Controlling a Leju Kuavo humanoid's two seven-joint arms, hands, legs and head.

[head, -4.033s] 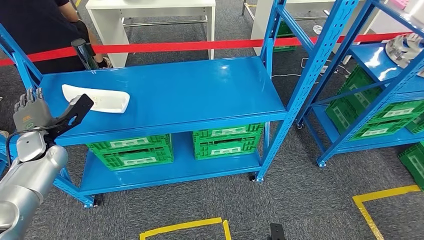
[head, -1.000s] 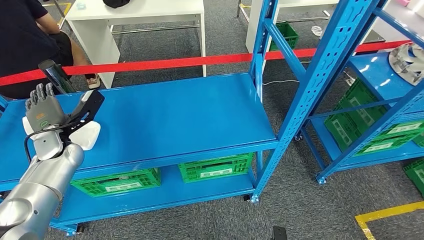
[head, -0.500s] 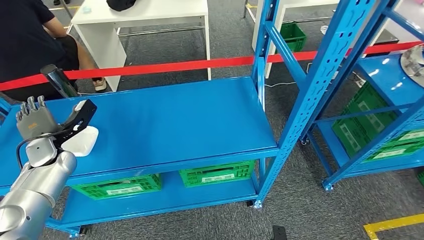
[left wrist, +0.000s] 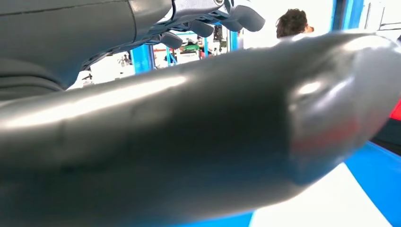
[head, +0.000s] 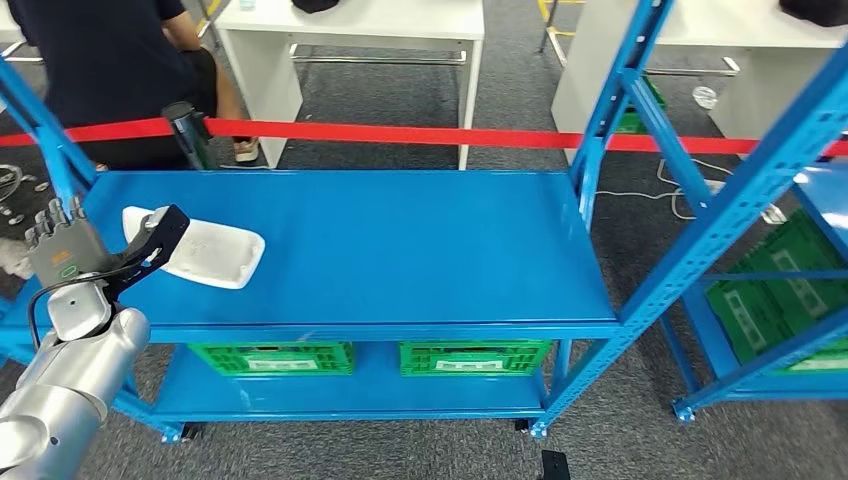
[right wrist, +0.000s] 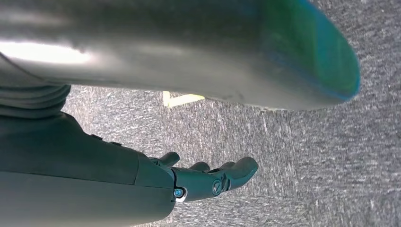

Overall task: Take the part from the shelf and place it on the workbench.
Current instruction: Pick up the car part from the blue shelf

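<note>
On the blue shelf (head: 380, 240) lies a white part (head: 205, 252), probably light, stiff, smooth; grip its long edges. Left hand (head: 75, 255) open, nothing held; right hand (right wrist: 208, 177) hangs empty, fingers apart.

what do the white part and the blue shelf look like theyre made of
White part: probably molded plastic, matte, going by its smooth rounded edges and lack of glare.
Blue shelf: likely painted sheet metal, glossy, with soft reflections on the deck and perforated steel-style uprights.
</note>
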